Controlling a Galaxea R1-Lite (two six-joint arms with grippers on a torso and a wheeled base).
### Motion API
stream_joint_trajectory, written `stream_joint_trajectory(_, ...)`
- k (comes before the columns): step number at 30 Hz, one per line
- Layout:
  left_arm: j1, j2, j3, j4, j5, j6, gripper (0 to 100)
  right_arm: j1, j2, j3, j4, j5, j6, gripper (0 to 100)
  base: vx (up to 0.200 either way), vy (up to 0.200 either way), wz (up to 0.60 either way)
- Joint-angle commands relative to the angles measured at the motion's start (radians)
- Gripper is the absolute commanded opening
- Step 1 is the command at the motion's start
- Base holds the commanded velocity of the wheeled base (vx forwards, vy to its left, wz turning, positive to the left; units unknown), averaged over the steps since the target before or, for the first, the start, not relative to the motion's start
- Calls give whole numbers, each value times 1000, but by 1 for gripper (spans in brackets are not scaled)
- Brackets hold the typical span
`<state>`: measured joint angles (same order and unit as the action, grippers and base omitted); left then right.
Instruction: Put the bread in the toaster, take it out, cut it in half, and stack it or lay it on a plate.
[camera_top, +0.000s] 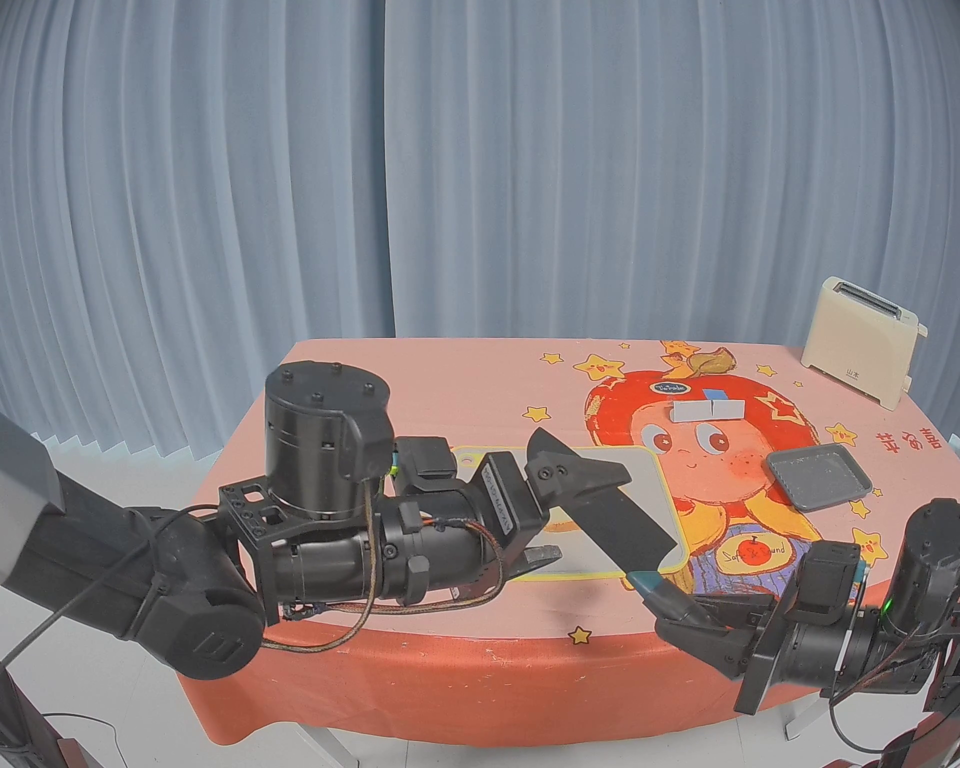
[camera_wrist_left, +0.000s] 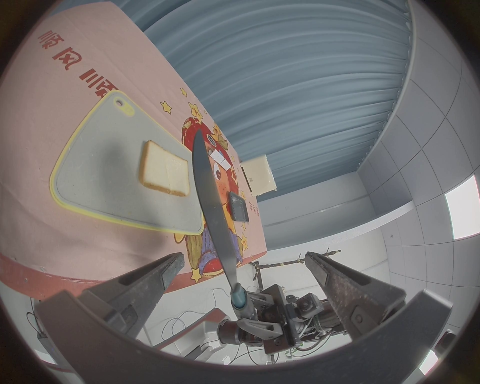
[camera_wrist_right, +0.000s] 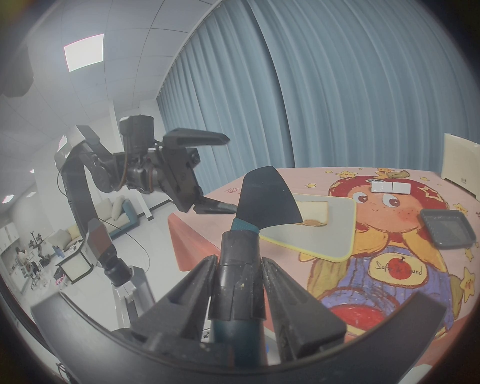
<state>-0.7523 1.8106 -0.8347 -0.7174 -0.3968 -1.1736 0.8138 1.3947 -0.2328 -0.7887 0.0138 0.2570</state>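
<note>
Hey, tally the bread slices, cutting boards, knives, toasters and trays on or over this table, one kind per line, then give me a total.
Bread slice: 1
Cutting board: 1
Knife: 1
Toaster: 1
Dark tray: 1
Total: 5

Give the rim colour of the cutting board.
Yellow rim on the grey plastic cutting board, clearest in left wrist view.

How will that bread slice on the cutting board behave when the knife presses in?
The bread looks soft and light, so it will probably squash under the knife and may slide on the smooth cutting board. It lies flat, so tipping seems unlikely. The open left gripper could steady it.
</note>
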Motion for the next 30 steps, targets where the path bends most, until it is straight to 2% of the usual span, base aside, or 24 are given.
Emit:
stream_joint_trajectory(1,-9,49,-1,-11,1,6,100,42,7,-7,-1,3,27,0,0,0,0)
stream_joint_trajectory(5,-7,62,-4,-79,4,-1,100,51,9,-5,-1,3,34,0,0,0,0)
stream_joint_trajectory(9,-7,67,-15,-88,9,-1,100,51,7,-3,-1,3,34,0,0,0,0)
stream_joint_trajectory(10,-7,73,-15,-89,9,2,0,51,7,-3,-1,5,33,0,0,0,0)
stream_joint_trajectory(30,-1,85,-43,-88,10,0,0,51,1,-5,-1,-2,27,0,0,0,0)
